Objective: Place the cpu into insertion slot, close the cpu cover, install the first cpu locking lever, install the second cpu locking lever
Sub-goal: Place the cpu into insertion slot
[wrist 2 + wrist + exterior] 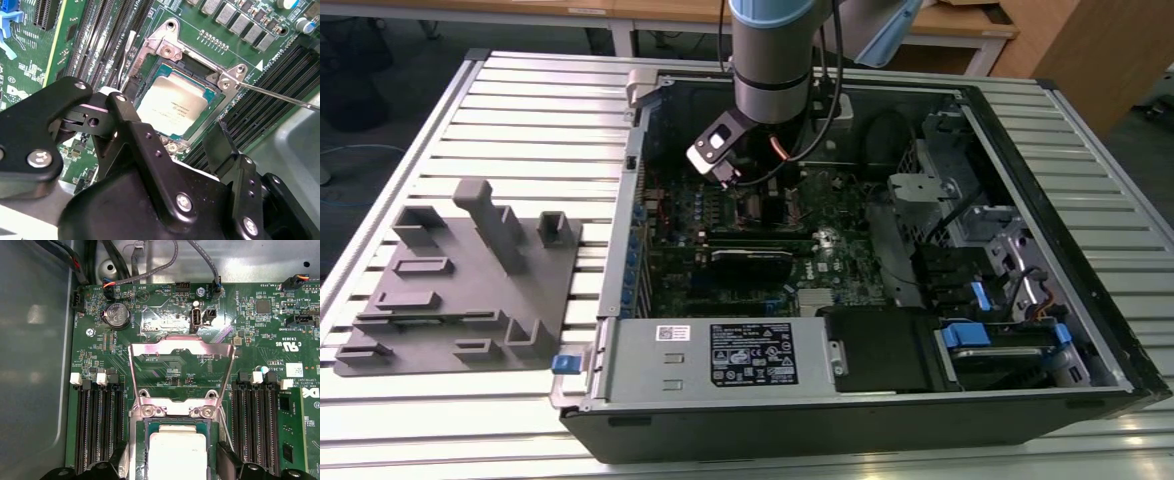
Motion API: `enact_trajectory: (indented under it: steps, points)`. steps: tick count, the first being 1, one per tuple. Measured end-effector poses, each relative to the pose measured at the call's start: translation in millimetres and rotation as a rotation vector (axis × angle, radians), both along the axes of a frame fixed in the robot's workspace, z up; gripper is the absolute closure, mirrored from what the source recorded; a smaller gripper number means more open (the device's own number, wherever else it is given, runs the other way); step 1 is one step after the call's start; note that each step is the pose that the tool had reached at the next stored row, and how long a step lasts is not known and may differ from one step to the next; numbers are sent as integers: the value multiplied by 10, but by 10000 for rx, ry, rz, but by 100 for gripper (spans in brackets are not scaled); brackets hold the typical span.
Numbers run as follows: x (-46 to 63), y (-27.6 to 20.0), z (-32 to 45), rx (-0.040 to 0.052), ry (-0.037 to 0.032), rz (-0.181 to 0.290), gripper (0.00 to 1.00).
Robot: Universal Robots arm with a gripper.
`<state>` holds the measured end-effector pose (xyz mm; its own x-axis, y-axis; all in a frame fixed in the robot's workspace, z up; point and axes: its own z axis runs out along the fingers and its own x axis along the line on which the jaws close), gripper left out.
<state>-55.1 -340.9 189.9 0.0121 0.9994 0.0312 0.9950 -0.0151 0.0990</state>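
Over the open computer case on the slatted table, exterior view: the arm reaches down inside. The claw sits low above the green motherboard, toward the far side of the case. A grey moulded fixture lies on the table at the exterior view's left, close beside the case.

Second wrist view: the claw is spread wide and holds nothing. Its black fingers stand one to each side of the insertion slot. The cpu lies flat in the slot, pale metal top up. A thin locking lever angles away from the slot's corner bracket, across the long black memory slots.

First wrist view: the cpu is seated in the insertion slot. The cpu cover is swung up off the slot and stands open on its hinge at the slot's edge, with board showing through its cut-out centre. The claw straddles the slot, fingertips just outside the rim. I see no contact with the cpu. Memory slots run along both sides. A coin cell sits beyond the cover.
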Motion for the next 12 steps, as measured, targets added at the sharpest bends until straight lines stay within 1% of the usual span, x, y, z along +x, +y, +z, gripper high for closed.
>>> enact_trajectory:
  steps: [5, 12]
  points:
    - [0, 0, 10, 0, -1, 0, 21]
    - [0, 0, 90, 1, -1, 0, 21]
